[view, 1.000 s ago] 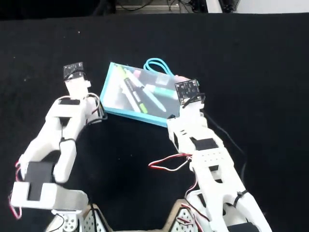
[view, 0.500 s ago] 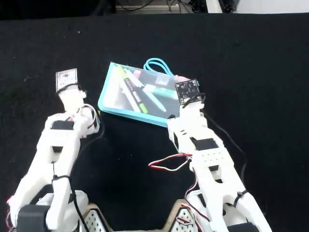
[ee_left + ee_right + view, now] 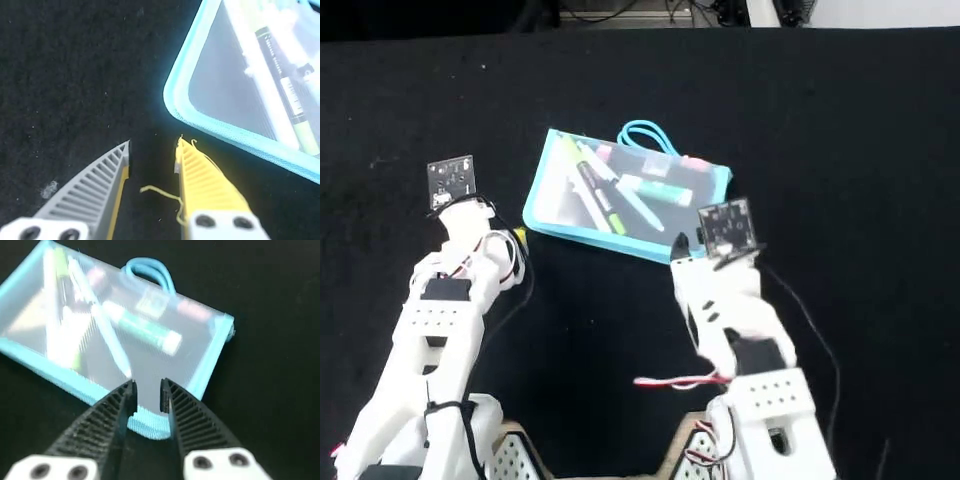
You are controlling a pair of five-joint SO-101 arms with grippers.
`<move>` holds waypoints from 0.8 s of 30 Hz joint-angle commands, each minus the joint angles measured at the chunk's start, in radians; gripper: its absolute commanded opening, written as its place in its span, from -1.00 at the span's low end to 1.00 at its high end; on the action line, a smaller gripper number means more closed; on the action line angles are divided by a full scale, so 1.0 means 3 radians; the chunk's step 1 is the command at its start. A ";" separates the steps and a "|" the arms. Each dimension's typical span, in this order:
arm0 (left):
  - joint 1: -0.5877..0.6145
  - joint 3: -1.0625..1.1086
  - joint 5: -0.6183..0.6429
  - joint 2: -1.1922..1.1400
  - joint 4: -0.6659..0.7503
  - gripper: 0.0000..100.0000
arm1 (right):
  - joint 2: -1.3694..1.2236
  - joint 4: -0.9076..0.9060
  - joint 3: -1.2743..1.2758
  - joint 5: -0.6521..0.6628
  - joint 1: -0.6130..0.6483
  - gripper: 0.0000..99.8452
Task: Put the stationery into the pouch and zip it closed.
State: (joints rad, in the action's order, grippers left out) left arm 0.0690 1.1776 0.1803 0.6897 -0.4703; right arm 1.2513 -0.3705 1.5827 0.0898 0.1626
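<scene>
High view: a clear plastic pouch with light-blue trim [image 3: 620, 195] lies mid-way across the black desk [image 3: 840, 130], with pens [image 3: 605, 190] inside.

Left wrist view: the left end effector [image 3: 152, 150] is part open and empty, just beside the pouch's corner.

Right wrist view: the right end effector [image 3: 147, 389] is narrowly parted and empty, over the pouch's edge. Zipping probably needs one end effector pinning a corner while the other draws the zip.

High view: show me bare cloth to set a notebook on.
Widest bare cloth lies right of the pouch and right arm. Also bare: the strip beyond the pouch to the far edge, and left of the left arm. Crowded: the pouch's near edge, where the left gripper and right gripper sit.
</scene>
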 commanded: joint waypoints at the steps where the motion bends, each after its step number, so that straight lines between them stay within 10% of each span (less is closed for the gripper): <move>1: -0.0038 -0.0033 -0.0015 0.0107 0.0046 -0.69 | 0.0478 0.0046 0.0125 -0.0010 0.0102 -0.82; 16: -0.0054 -0.0064 -0.0051 0.0107 0.0046 -0.69 | 0.1000 -0.0010 0.0376 0.0000 0.0102 -0.82; 24: 0.0248 0.0488 -0.1366 0.0107 0.0020 -0.69 | 0.1097 -0.0031 0.0376 0.0000 0.0107 -0.82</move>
State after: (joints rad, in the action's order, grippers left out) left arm 0.0767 1.2298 -0.0575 0.6958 -0.4703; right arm 1.5428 -0.3721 1.6962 0.0898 0.1826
